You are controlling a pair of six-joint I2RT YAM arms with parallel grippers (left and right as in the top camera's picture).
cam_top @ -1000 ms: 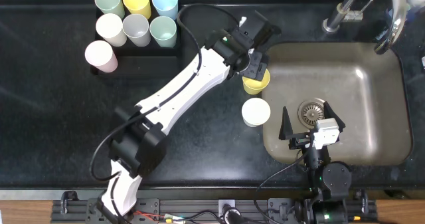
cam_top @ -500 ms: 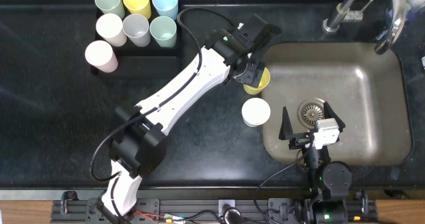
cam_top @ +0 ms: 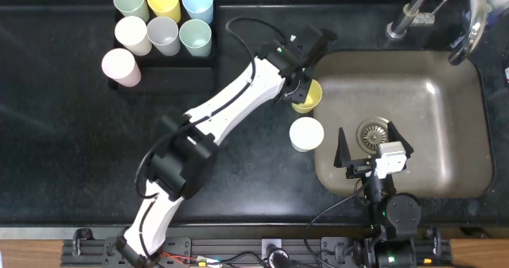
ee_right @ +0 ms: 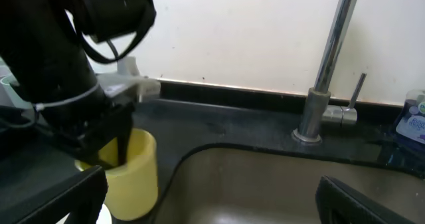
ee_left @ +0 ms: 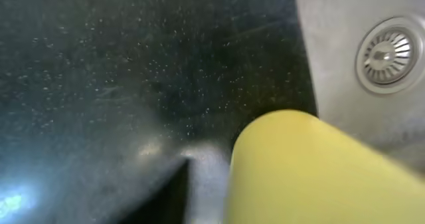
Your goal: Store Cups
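A yellow cup [cam_top: 308, 98] stands on the black counter at the sink's left rim. My left gripper [cam_top: 300, 84] is closing on its rim, with one finger inside the cup [ee_right: 123, 146]. The left wrist view has the yellow cup [ee_left: 312, 171] close up, above the dark counter and the sink drain. A white cup [cam_top: 306, 134] stands just in front of the yellow one, free of both grippers. My right gripper [cam_top: 374, 147] hangs open over the sink, holding nothing.
A black tray [cam_top: 199, 61] at the back left holds several pastel cups. A pink cup [cam_top: 121, 67] stands beside it. The steel sink [cam_top: 429, 101] fills the right side, with a tap [ee_right: 325, 71] behind it. Bare counter lies between tray and sink.
The left arm's elbow swung up and to the right and its wrist turned on the yellow cup, which barely shifted. The right arm stayed still.
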